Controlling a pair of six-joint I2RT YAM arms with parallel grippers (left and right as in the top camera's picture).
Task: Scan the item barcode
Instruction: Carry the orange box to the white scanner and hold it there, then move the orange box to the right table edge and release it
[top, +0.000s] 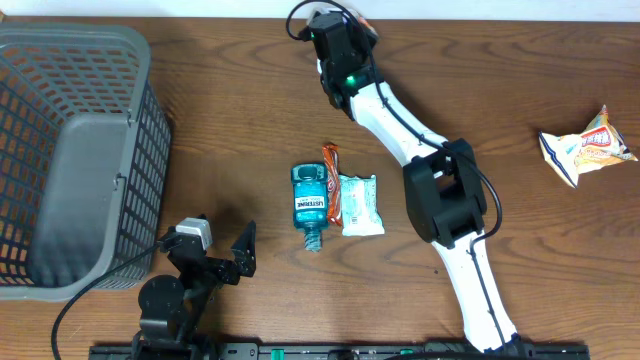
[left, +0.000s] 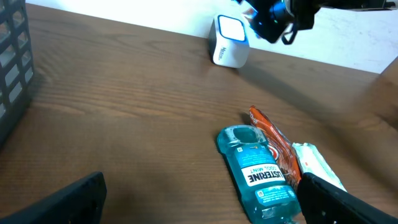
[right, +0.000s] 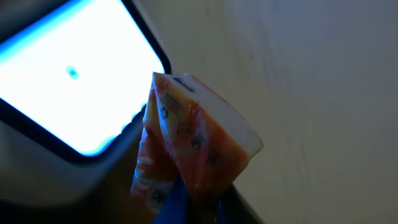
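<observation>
My right gripper (right: 199, 205) is shut on a small orange packet (right: 193, 134), holding it up against the lit blue-white window of the scanner (right: 68, 74). The white scanner (left: 229, 40) stands at the table's far edge, with the right gripper (left: 273, 15) just to its right. From overhead the right gripper (top: 335, 35) is at the top middle, and the packet shows only as an orange edge (top: 364, 24). No barcode is readable on the packet. My left gripper (top: 222, 250) stands open at the near left, nothing between its fingers (left: 56, 202).
A blue mouthwash bottle (top: 310, 205), an orange wrapper (top: 332, 185) and a white pack (top: 360, 205) lie side by side mid-table. A grey mesh basket (top: 70, 150) stands at the left. A crumpled snack bag (top: 585, 145) lies at the far right.
</observation>
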